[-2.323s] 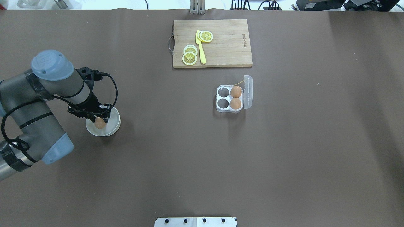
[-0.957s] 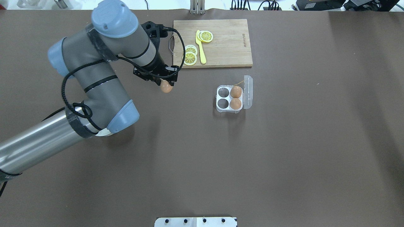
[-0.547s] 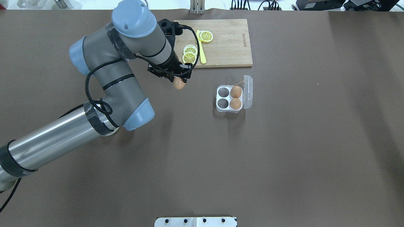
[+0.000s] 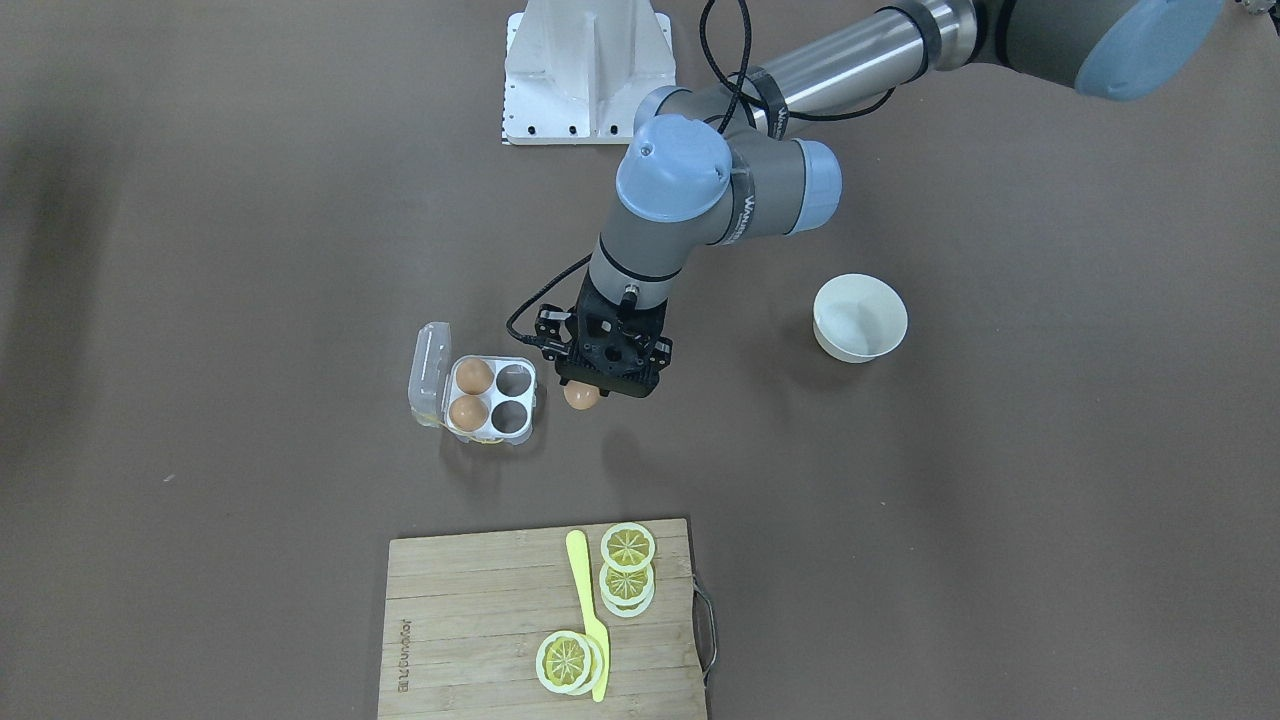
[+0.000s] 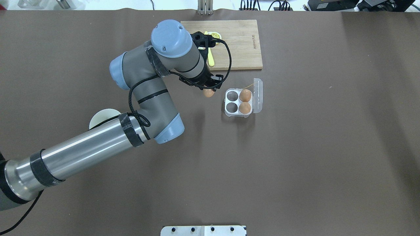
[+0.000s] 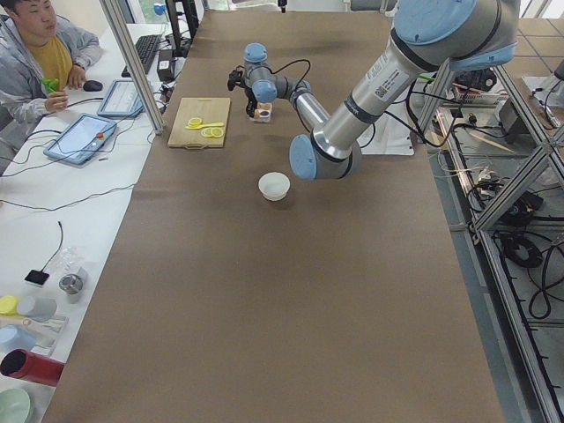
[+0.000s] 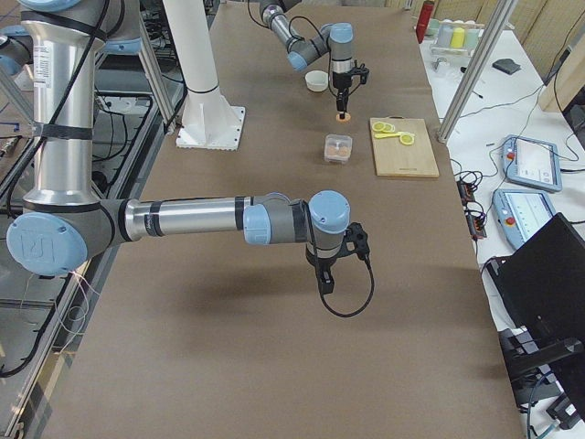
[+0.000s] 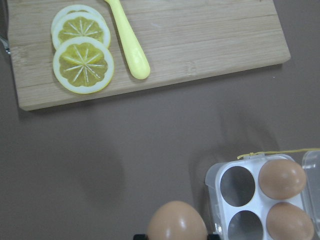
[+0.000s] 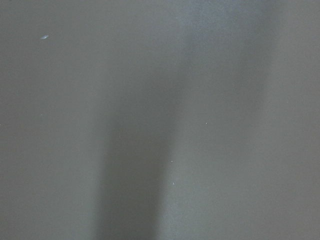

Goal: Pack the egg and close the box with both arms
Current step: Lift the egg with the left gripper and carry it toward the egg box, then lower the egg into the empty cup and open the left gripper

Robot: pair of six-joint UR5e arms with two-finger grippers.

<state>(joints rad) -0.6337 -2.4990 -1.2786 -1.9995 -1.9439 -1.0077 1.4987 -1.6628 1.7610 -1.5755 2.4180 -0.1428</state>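
Swung from the bowl [image 4: 860,352] behind to the box [image 5: 238,114] just ahead, left pincer [image 5: 208,89] pinching the egg [image 5: 209,93]; placing next.

Egg [image 5: 208,93] in left tool [image 5: 209,89] just left of box [image 5: 238,102], cutting board [image 5: 241,49] beyond, bowl [image 4: 860,318] well apart leftward.

Egg on the move: in just over two seconds the left arm [image 5: 154,98] has stretched out from the white bowl [image 4: 862,322], which sits at 8 o'clock from the box [image 5: 238,102] as the robot sees it. Pinched in the fingers [image 8: 141,237], the egg [image 5: 208,93] has crossed the table [image 5: 295,147] from inside the bowl. It now hangs just off the box at 10 o'clock. Overhead, the wrist now hides some lemon slices [image 4: 627,570] on the cutting board [image 5: 242,46].
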